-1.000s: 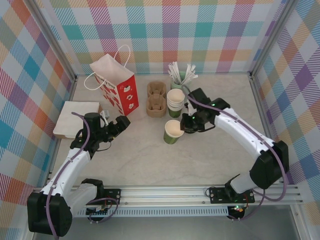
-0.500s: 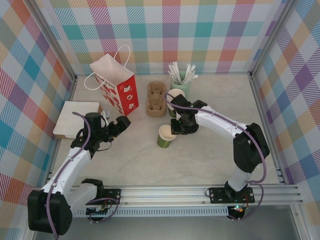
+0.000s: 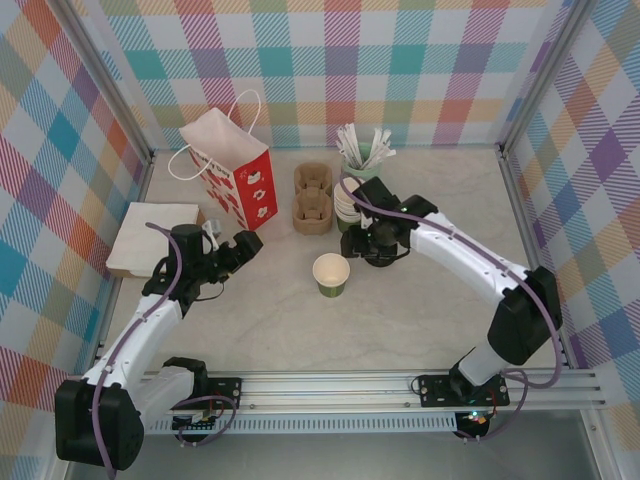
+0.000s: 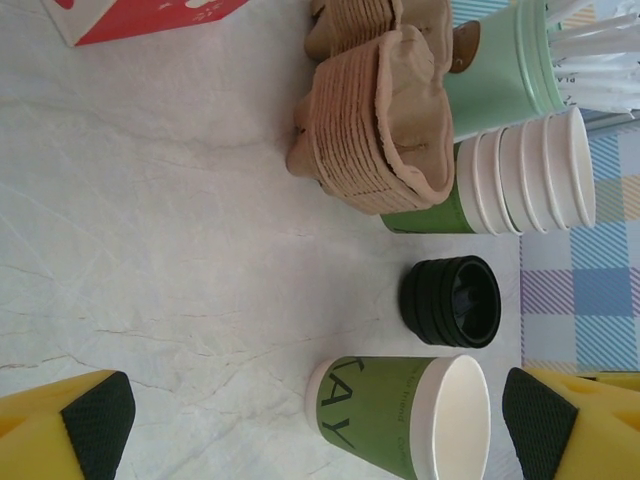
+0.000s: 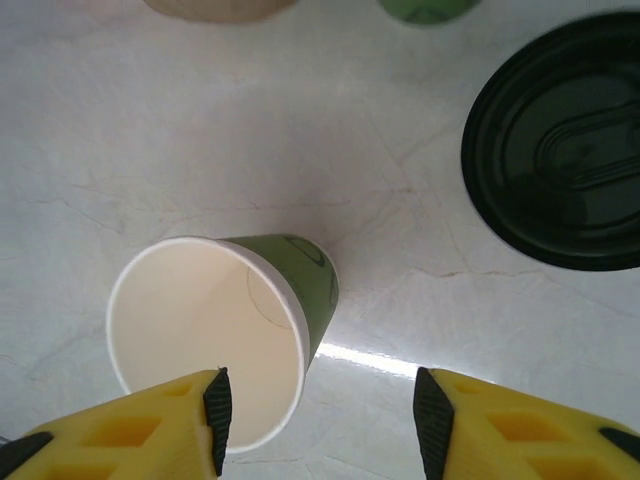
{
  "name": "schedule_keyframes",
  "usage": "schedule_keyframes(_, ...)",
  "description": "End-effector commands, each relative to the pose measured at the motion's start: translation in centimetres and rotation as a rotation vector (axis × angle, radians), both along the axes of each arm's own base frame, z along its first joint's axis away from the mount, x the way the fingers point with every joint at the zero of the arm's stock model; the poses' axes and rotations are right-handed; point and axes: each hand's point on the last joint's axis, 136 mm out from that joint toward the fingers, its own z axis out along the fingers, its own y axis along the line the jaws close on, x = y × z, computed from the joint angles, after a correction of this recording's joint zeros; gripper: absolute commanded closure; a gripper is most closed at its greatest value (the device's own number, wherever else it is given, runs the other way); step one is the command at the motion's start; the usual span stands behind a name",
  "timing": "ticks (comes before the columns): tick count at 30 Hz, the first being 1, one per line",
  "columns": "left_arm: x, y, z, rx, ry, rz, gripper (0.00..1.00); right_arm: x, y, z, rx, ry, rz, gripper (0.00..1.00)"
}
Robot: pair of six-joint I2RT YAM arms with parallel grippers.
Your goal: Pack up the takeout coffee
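Observation:
The takeout coffee cup [image 3: 331, 274] stands upright in the middle of the table, dark green, its cream inside showing at the open top. In the right wrist view the cup [image 5: 225, 330] is below and left of my right gripper [image 5: 322, 420], which is open and apart from it. A black lid [image 5: 560, 150] lies to the cup's right. From above, my right gripper [image 3: 376, 249] hovers just right of the cup. My left gripper [image 3: 240, 252] is open, left of the cup. In the left wrist view the cup [image 4: 400, 415] and a stack of black lids [image 4: 452, 300] lie beyond my left gripper [image 4: 320, 428].
A red and white paper bag [image 3: 235, 170] stands at the back left. Brown cardboard cup carriers [image 3: 312, 197], a stack of lidless green cups [image 3: 350, 200] and a pot of white stirrers [image 3: 360, 150] are behind the cup. Napkins [image 3: 155, 235] lie at the far left.
My right gripper carried the cup a little left, opened and let it go, then drew back to the right. The left arm has not moved.

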Motion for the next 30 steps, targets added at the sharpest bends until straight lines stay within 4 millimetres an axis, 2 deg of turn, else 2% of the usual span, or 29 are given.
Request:
schedule_keyframes(1, 0.3, -1.1, 2.1, -0.037, -0.057, -0.034, 0.03, 0.3, -3.3, 1.3, -0.091, -0.044, -0.032, 0.44)
schedule_keyframes(7, 0.4, -2.4, 1.8, -0.061, -0.046, -0.064, 0.03, 1.8, -8.8, 0.3, -0.162, -0.035, -0.133, 0.44)
schedule_keyframes(11, 0.6, -3.1, 1.3, -0.057, -0.033, -0.074, 0.03, 3.4, -10.8, -1.1, -0.180, -0.014, -0.169, 0.44)
schedule_keyframes(15, 0.7, -3.6, 0.9, -0.053, -0.025, -0.082, 0.03, 4.9, -11.3, -2.7, -0.206, 0.010, -0.170, 0.44)
schedule_keyframes(21, 0.6, -3.8, 0.6, -0.044, -0.018, -0.081, 0.03, 7.0, -10.7, -4.7, -0.210, 0.052, -0.166, 0.44)
schedule_keyframes(30, 0.5, -3.7, 0.3, -0.035, -0.012, -0.079, 0.03, 8.2, -10.0, -6.8, -0.216, 0.097, -0.153, 0.46)
